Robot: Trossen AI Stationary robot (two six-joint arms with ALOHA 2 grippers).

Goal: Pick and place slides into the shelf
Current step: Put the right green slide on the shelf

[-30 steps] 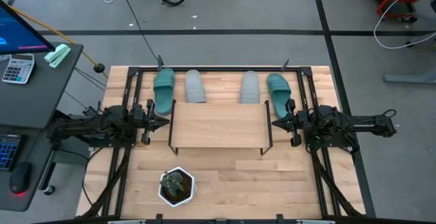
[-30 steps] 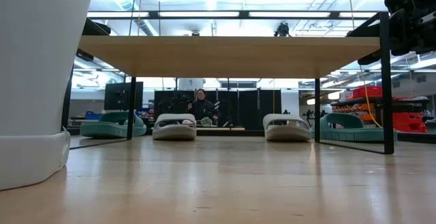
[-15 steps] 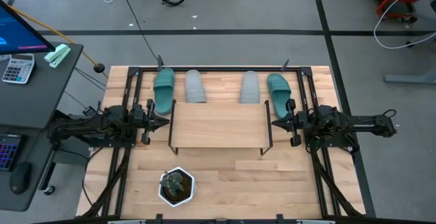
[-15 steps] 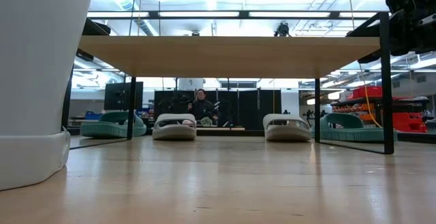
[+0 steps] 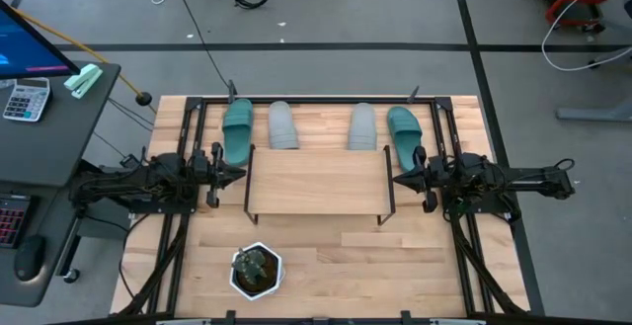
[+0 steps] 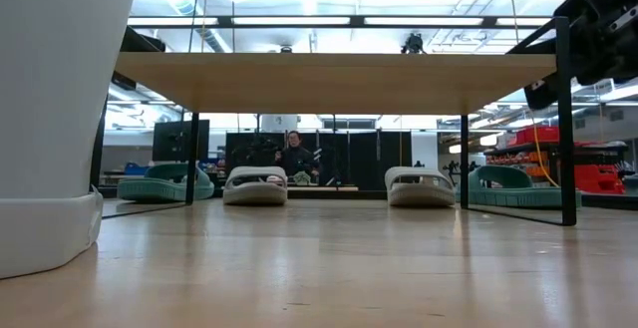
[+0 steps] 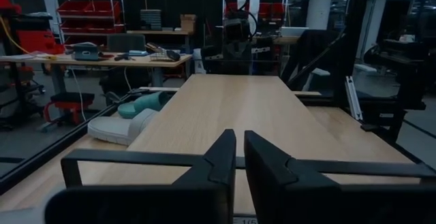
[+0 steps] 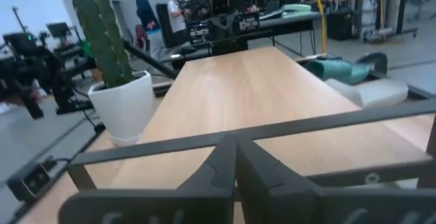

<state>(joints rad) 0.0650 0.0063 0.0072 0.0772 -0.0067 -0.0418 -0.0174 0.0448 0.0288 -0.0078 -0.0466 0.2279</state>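
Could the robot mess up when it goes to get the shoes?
Maybe. The teal slides lie close to the shelf legs, so an arm might bump the thin wire. All four slides sit behind the shelf, heels near its back edge, so reaching could knock it. The plant pot in front might tip if the shelf slides.

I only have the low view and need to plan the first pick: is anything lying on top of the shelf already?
Observer: No. From above, the shelf board is bare; all four slides lie on the table behind it.
Operator: What is the white thing on my left?
Observer: A white pot holding a cactus, standing in front of the shelf.
Operator: Where is the left gripper?
Observer: The left gripper hangs shut and empty at the shelf's left end.
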